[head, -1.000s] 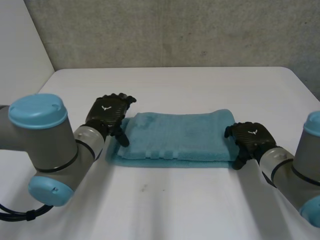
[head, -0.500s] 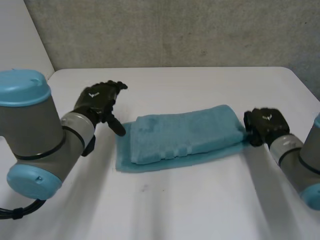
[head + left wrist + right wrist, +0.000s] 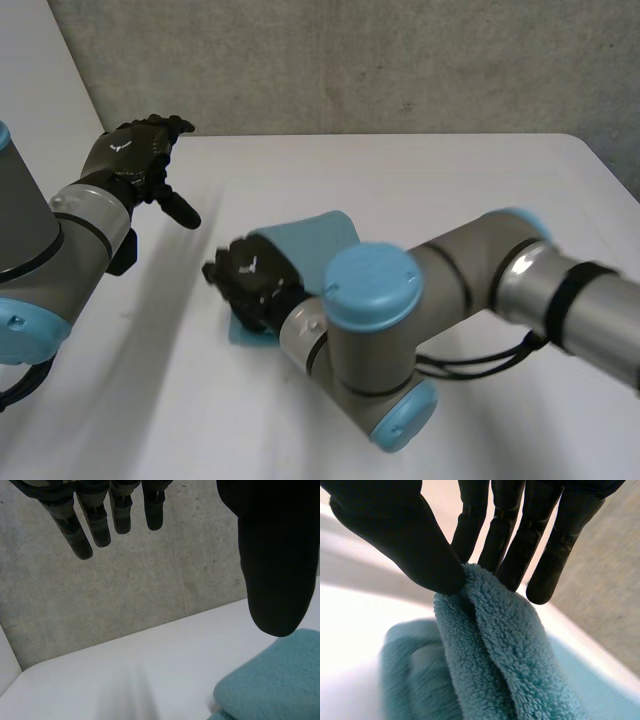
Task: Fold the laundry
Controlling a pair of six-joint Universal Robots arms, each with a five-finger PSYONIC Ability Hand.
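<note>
Swung across, right hand (image 3: 255, 282) pinches the towel (image 3: 306, 236) edge; left hand (image 3: 132, 160), fingers straight, has lifted clear.

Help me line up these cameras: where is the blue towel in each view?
Head view: towel at mid-table, partly behind the right arm, right hand on its end.
Left wrist view: lying just past the thumb tip of the left hand.
Right wrist view: pinched between the right hand's thumb and fingers.
Shared landmark: the white table.
</note>
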